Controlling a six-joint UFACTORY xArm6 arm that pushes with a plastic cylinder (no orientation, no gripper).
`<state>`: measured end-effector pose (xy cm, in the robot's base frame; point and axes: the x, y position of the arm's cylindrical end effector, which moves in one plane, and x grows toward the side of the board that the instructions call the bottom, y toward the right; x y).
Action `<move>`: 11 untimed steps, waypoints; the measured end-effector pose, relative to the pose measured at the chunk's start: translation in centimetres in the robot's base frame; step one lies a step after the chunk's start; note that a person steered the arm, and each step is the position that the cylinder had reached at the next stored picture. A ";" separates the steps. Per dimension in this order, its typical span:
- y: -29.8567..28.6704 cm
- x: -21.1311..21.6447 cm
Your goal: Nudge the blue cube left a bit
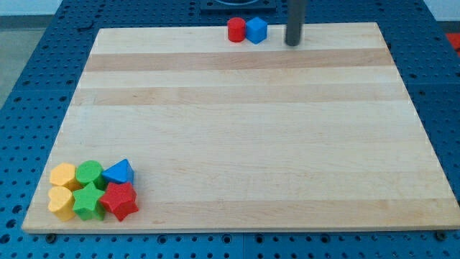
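The blue cube [256,29] sits at the top edge of the wooden board [237,129], near the middle. A red cylinder [236,29] touches its left side. My tip [292,42] is a dark rod just to the right of the blue cube, with a small gap between them.
A cluster of blocks lies at the bottom left corner: a yellow hexagon [63,175], a yellow heart [61,202], a green cylinder [90,173], a green star [88,202], a blue triangle [119,173] and a red star [119,200]. Blue perforated table [29,72] surrounds the board.
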<state>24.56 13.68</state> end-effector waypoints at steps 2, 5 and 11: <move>5.6 -5.4; 1.7 -5.4; -8.7 -5.3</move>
